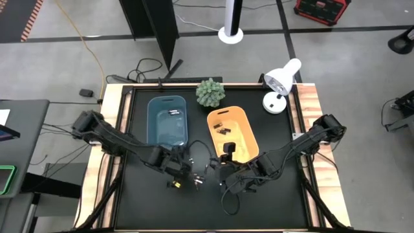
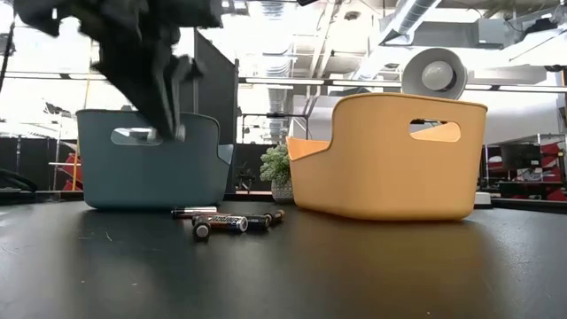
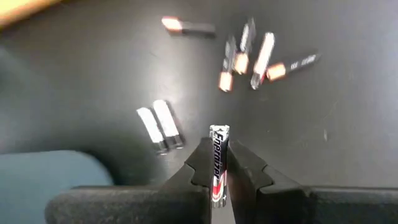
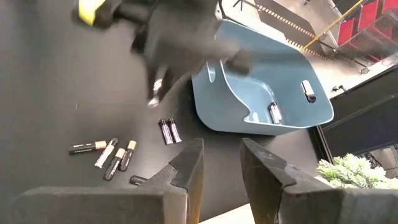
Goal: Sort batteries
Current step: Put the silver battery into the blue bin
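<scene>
Left end effector (image 3: 217,163) pinches one battery (image 3: 218,155) above the table (image 3: 348,124), near the blue bin (image 1: 167,120); right end effector (image 4: 221,163) spread, empty, just beside the orange bin (image 1: 231,133).

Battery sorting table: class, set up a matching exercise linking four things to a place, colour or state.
Things:
1. left claw
2. right claw
3. blue bin
4. lamp

States:
A. open, empty
B. white, at the table's far right corner
C. holds two batteries
D. shut on a battery

Pairs: 1-D, 2-A, 3-C, 4-B
</scene>
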